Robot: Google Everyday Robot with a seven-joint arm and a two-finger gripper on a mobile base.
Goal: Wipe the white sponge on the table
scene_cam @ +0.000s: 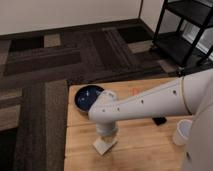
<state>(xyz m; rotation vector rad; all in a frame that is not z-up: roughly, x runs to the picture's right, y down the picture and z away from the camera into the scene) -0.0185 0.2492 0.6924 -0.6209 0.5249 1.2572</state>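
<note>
The white sponge [104, 146] is held above the light wooden table [145, 150], near its left front part. My gripper [106, 138] points straight down from the white arm and is shut on the sponge, holding it above the tabletop. The wrist hides the fingertips and the sponge's top. The arm reaches in from the right across the middle of the table.
A dark blue bowl [88, 96] sits at the table's back left corner, just behind the arm. A white cup [182, 132] stands at the right, with a black phone [160, 120] beside it. A black shelf unit [186, 30] stands on the patterned carpet [75, 55].
</note>
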